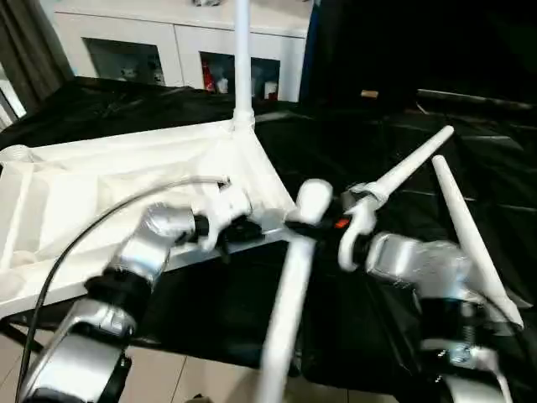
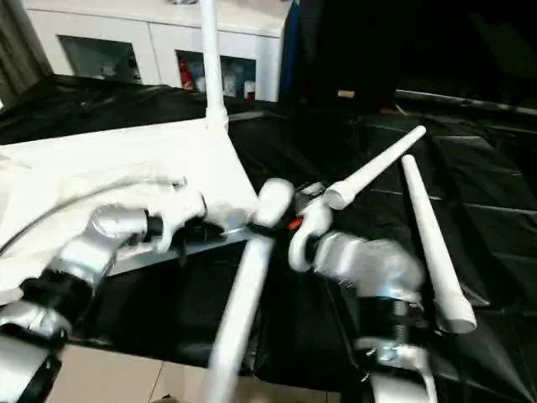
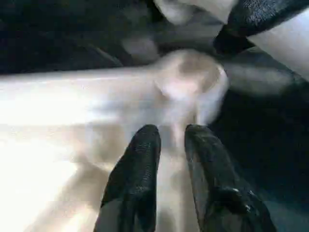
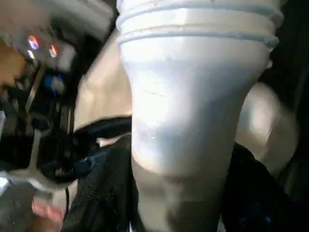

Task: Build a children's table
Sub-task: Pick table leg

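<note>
On the black cloth (image 1: 394, 126), in the head views, the white table top (image 1: 126, 185) is seen upside down with one leg (image 1: 242, 59) standing up at its far corner. Two loose legs (image 1: 466, 227) are laid to the right. A fourth leg (image 1: 289, 294) is held by the right gripper (image 1: 323, 225) near the top's near corner. The left gripper (image 1: 239, 231) is placed at the top's edge.

In the left wrist view, the fingers (image 3: 135, 174) are kept narrow at a round corner socket (image 3: 193, 79).

In the right wrist view, the leg's threaded end (image 4: 193, 72) is gripped.

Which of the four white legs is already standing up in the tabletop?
The leg at the tabletop's far corner, near the cabinet. Two others lie on the black cloth; the right gripper holds the fourth.
</note>
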